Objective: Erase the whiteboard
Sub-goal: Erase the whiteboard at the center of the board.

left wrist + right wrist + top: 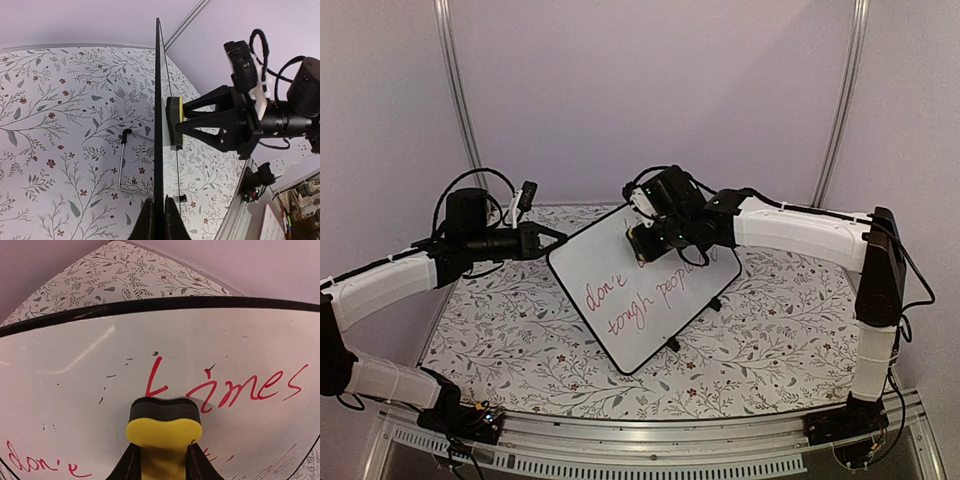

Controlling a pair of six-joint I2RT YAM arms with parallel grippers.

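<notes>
Your left end effector [548, 240] is clamped on the left edge of the whiteboard [590, 265]. In the left wrist view both fingers [147, 222] pinch the thin black frame with the board edge-on between them. The board stands tilted up over the worktop [770, 330], writing side facing your right arm.

Your right end effector [162, 462] is closed on a yellow-and-black eraser [165, 422]. Its dark pad sits flat against the board face just below the red "t" of "times", and the side-on view shows the eraser [174, 122] touching the surface.

Expect the board to be light, stiff and slick. A panel this thin and held at one rim will likely swing or flex away when you push, so press gently and work near the clamped side when you can. The frame is the sensible hold, since the glossy face gives no purchase. Red words and darker script below are yet to be wiped.
</notes>
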